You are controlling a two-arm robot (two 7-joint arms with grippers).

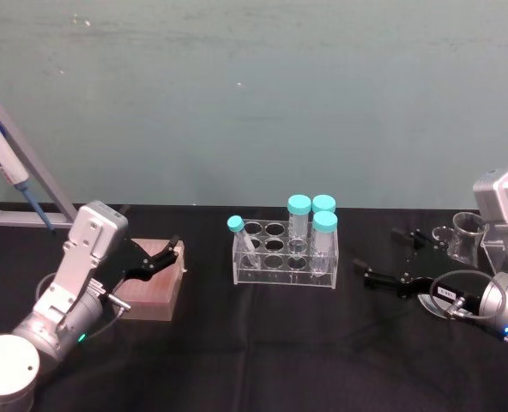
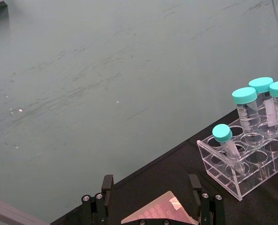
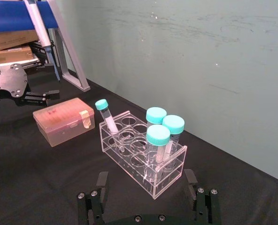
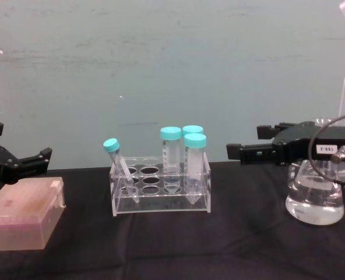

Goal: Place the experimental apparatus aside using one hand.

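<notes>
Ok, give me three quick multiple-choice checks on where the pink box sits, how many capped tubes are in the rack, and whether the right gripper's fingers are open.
1. Where is the pink box relative to the tube rack?
A. On the robot's left of it
B. On the robot's right of it
C. Stacked on top of it

2. How many teal-capped tubes stand in the rack?
A. Two
B. Four
C. Six

3. What state is the right gripper in?
A. Shut on a tube
B. Shut on the conical flask
C. Open, holding nothing

Answers: 1 A, the head view shows the box left of the rack, beside the left gripper. 2 B, three upright together plus one leaning. 3 C, its fingers are spread, apart from the rack.
</notes>
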